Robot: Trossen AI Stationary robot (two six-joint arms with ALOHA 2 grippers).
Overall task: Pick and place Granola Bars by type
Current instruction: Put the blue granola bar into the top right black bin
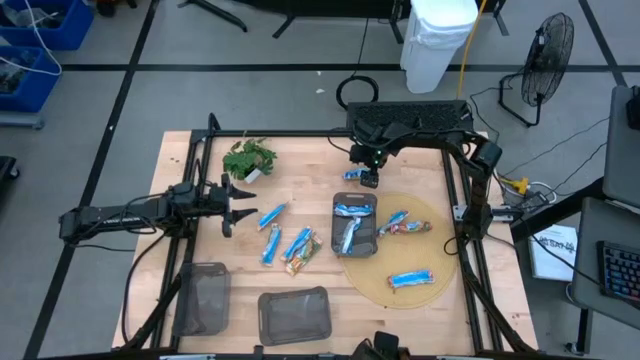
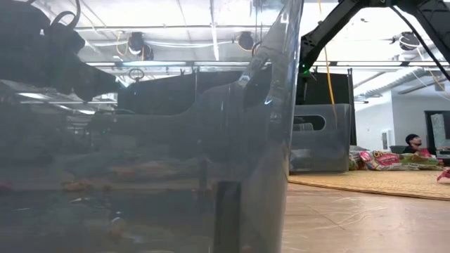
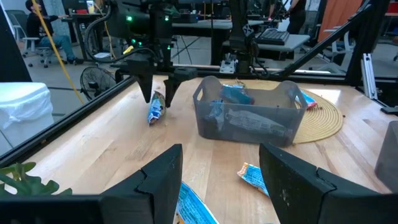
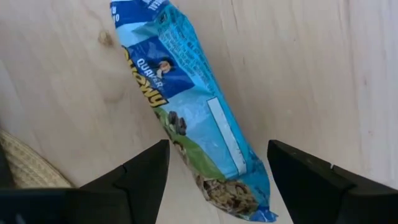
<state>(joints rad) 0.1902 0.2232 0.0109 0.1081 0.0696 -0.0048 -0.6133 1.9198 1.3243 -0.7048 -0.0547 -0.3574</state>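
Right end effector (image 4: 217, 171) fingers apart above 1 blue granola bar (image 4: 193, 112) on tabletop (image 4: 311, 62) | high view: left end effector (image 1: 232, 203) apart, other bars (image 1: 272, 215) nearby | low view blocked by tray (image 2: 140, 140)

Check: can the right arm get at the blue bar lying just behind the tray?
Probably yes. The right gripper hangs open right above that blue bar, which lies alone on bare wood, clear of the tray; nothing blocks a straight descent.
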